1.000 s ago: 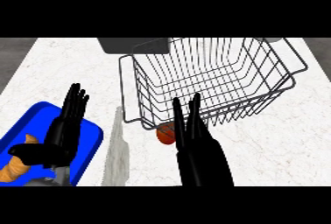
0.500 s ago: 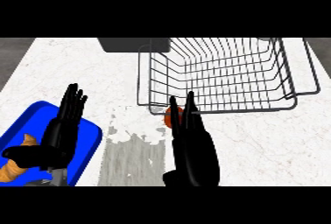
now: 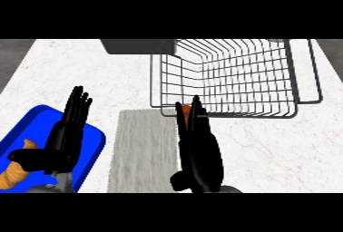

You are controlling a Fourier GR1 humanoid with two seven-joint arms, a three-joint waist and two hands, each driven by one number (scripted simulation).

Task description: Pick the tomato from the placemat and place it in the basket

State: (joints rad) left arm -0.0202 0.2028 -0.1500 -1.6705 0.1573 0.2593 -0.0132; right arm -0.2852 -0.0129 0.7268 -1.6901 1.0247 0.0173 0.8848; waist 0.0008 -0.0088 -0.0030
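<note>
The right hand (image 3: 198,149), fingers straight, has slid up-frame to the small red-orange tomato (image 3: 185,110), now mostly hidden at the grey placemat's (image 3: 142,149) upper right beside the wire basket (image 3: 231,74). No grasp yet. The left hand (image 3: 66,136) rests open at lower left.

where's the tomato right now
In the head view the tomato shows only as an orange sliver at the right hand's fingertips, near centre, just outside the wire basket's near wall and right of the grey placemat.
</note>
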